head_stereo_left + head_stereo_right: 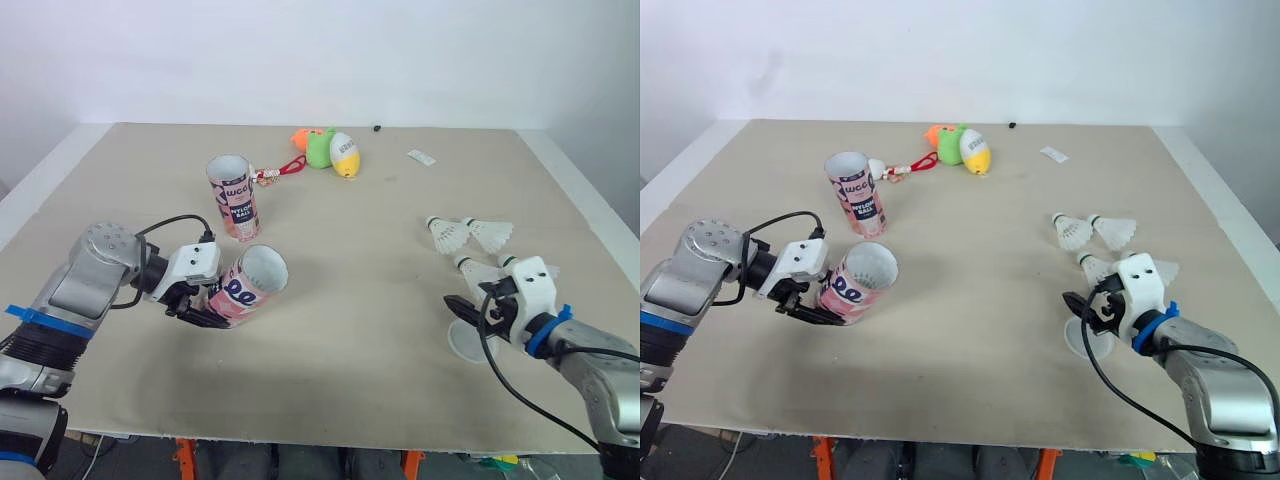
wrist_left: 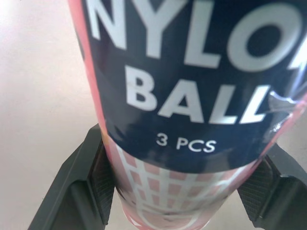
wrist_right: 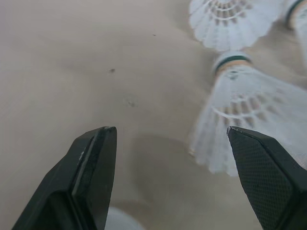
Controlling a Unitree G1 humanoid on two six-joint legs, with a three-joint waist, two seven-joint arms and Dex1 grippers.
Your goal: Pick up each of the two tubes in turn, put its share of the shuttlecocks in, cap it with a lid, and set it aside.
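With the beige table [image 1: 360, 400] read as a clock face from the robot's side, the left gripper [image 1: 205, 310] at about 8 o'clock is clamped on the lower end of a pink cardboard tube [image 1: 250, 285]. The tube lies tilted, its open mouth turned towards 2 o'clock, and its dark label reads "NYLON BALL, 3 PCS". A second pink tube [image 1: 232, 195] stands upright and uncapped at about 10 o'clock, just behind the first.

Near 4 o'clock the right gripper [image 3: 171, 132] hangs with its two black fingers spread wide and empty over a clear round plastic lid [image 1: 466, 343]; whether it touches the lid cannot be made out. A cluster of white feather shuttlecocks [image 1: 447, 234] lies at 3 o'clock, the nearest one just beside the gripper.

At 12 o'clock sit orange, green and yellow plush toys [image 1: 325, 148], with a small white slip [image 1: 421, 156] towards 1 o'clock.
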